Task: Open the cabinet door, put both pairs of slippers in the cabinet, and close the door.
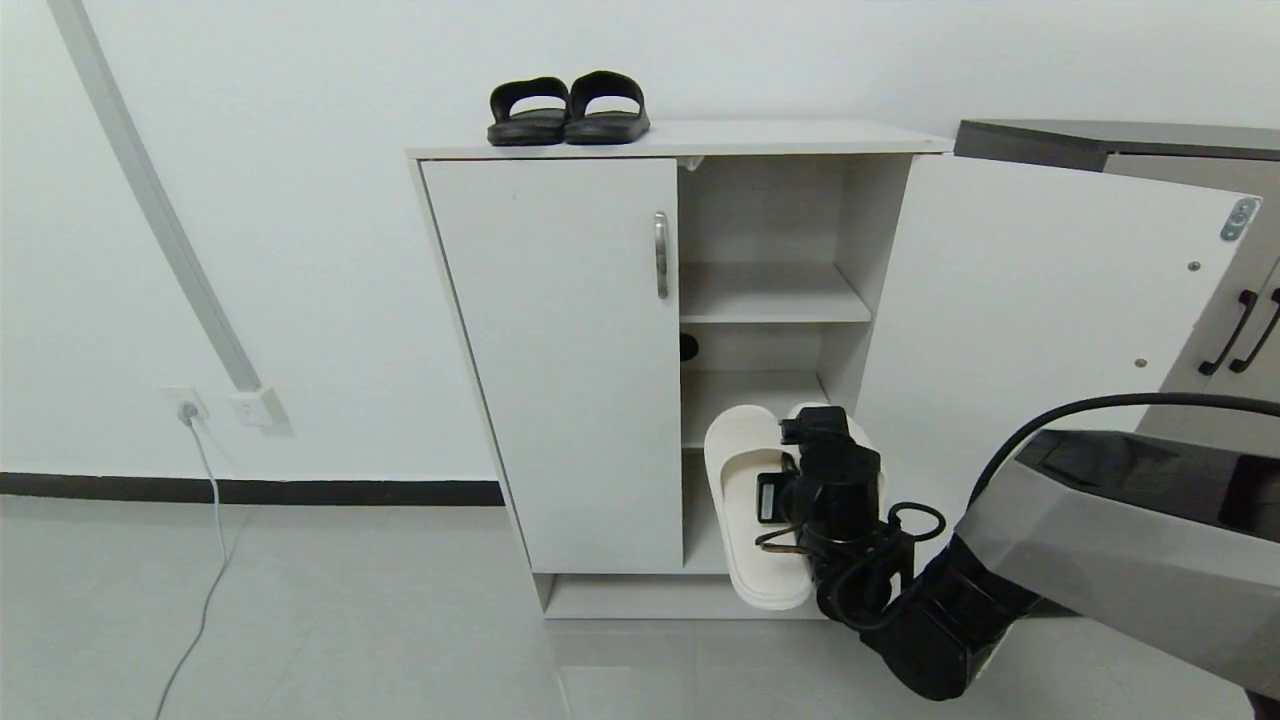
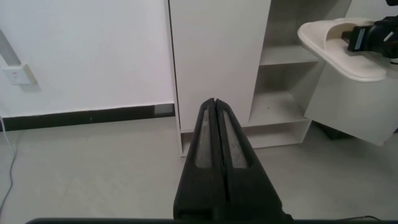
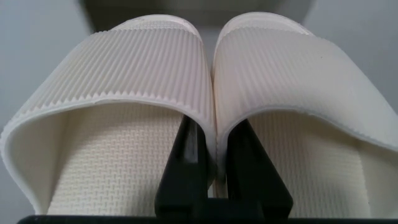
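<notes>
A pair of white slippers (image 1: 745,480) hangs in front of the lower compartments of the white cabinet (image 1: 560,350). My right gripper (image 1: 785,500) is shut on it. In the right wrist view the gripper (image 3: 214,146) pinches the two inner strap edges of the white slippers (image 3: 124,87) together. The cabinet's right door (image 1: 1020,300) stands wide open and its left door is shut. A pair of black slippers (image 1: 568,108) rests on the cabinet top. My left gripper (image 2: 214,106) is shut on nothing, low over the floor facing the cabinet (image 2: 217,56), with the white slippers (image 2: 339,43) farther off.
Inside the open half are shelves (image 1: 770,295) with nothing on them. A grey cabinet (image 1: 1150,140) with dark handles stands behind the open door. A wall socket with a cable (image 1: 190,410) is at the left, and bare floor (image 1: 300,620) lies before it.
</notes>
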